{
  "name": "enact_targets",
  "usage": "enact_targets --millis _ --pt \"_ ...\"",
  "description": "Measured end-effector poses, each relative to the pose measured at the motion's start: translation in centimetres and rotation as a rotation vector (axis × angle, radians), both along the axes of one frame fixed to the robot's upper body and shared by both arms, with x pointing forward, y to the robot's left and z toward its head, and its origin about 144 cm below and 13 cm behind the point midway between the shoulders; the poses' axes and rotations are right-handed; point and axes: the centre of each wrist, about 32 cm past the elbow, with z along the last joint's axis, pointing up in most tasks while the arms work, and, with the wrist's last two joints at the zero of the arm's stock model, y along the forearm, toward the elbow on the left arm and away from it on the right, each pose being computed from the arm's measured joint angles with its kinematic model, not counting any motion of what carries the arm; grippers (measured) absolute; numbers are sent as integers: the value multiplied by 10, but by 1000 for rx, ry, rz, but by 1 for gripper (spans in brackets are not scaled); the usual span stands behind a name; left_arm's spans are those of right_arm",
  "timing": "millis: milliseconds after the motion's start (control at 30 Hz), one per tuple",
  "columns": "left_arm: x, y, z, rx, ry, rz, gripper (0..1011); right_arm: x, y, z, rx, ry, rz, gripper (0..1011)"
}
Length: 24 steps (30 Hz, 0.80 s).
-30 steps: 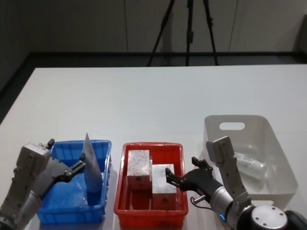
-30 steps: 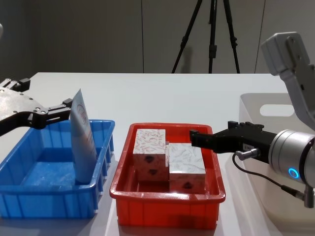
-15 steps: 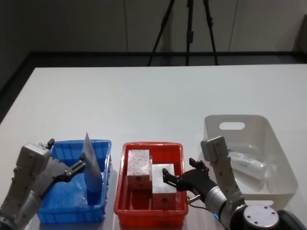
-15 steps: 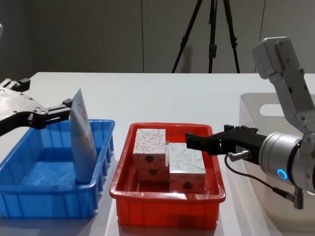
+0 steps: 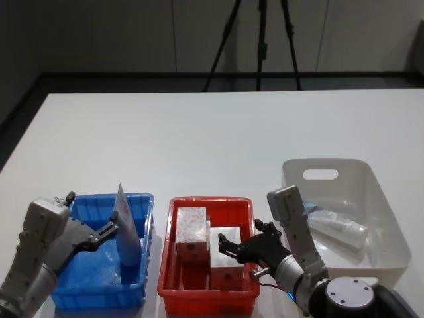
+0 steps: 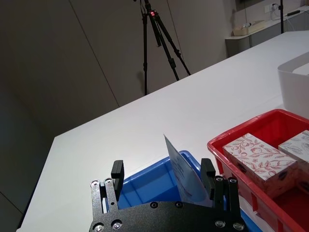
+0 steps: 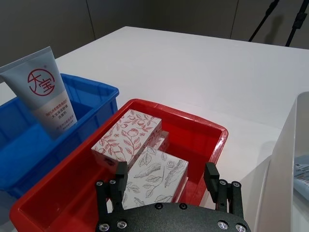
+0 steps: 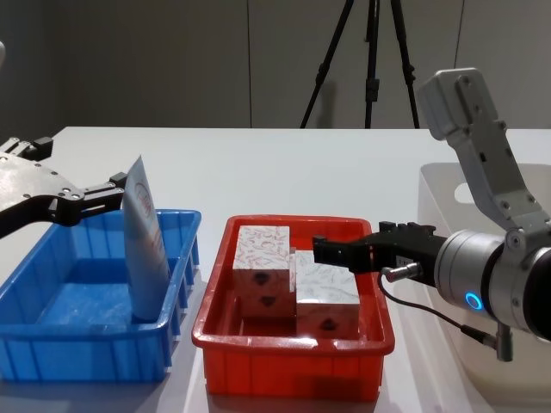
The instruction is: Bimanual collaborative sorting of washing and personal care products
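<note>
A pale-blue tube (image 5: 126, 228) (image 8: 142, 249) stands upright in the blue tray (image 5: 99, 197), leaning on its right wall. My left gripper (image 5: 109, 229) (image 6: 161, 166) is open around the tube's top, and one fingertip sits close against it. At least three white patterned boxes lie in the red tray (image 5: 205, 289): two stacked at the left and a lower one (image 5: 222, 271) (image 7: 154, 174) beside them. Over the lower box hovers my right gripper (image 5: 226, 248) (image 8: 323, 251), open and holding nothing. Another tube (image 5: 334, 225) lies in the beige tub (image 5: 324, 164).
The three containers stand in a row near the table's front edge: blue tray left, red tray middle, tub right. Behind them stretches the bare white tabletop. A black tripod (image 5: 258, 40) stands beyond the far edge.
My right gripper has moved left, from the red tray's right rim to above the lower box. The left gripper and the tube have stayed put.
</note>
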Motion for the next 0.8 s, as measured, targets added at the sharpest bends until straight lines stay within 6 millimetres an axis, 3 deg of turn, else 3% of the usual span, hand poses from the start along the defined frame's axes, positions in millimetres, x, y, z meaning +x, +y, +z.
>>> enact_targets --millis 800 --pt "0 0 0 0 0 0 1001 11 11 -3 -5 46 15 1001"
